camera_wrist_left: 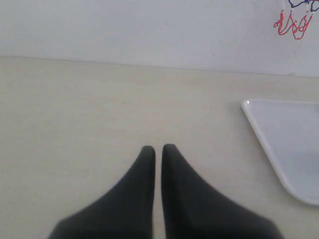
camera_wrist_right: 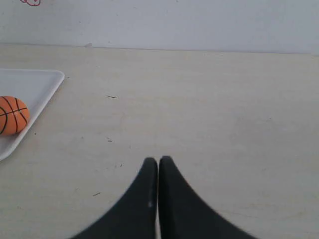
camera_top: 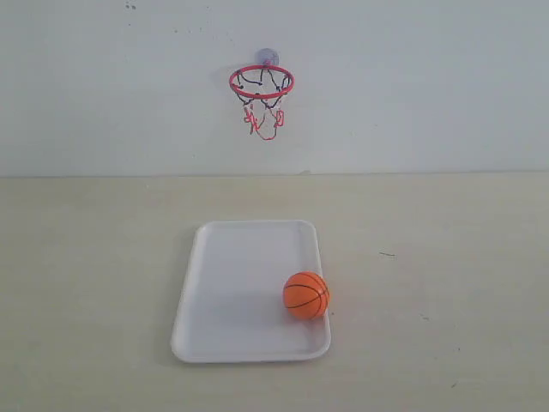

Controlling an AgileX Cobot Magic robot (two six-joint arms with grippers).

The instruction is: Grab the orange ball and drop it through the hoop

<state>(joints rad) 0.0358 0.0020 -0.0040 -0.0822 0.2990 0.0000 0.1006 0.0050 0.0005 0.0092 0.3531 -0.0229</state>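
Of the hoop (camera_top: 262,81), the left wrist view showed only dangling red and dark blue strings. The frame edges cropped the tray (camera_top: 223,257) in both wrist views and the ball (camera_top: 306,295) in the right one. We saw the ball, orange with thin black seams, resting against the tray's right rim near its front corner. Left hand (camera_wrist_left: 158,148) and right hand (camera_wrist_right: 158,160) hung clenched and empty over the table (camera_top: 446,283).

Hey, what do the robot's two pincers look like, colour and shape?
The left pincer and right pincer look alike: two plain matte black fingers each, broad at the base and curving in to narrow, rounded tips. No cables, labels or markings show. The arms themselves are out of view.
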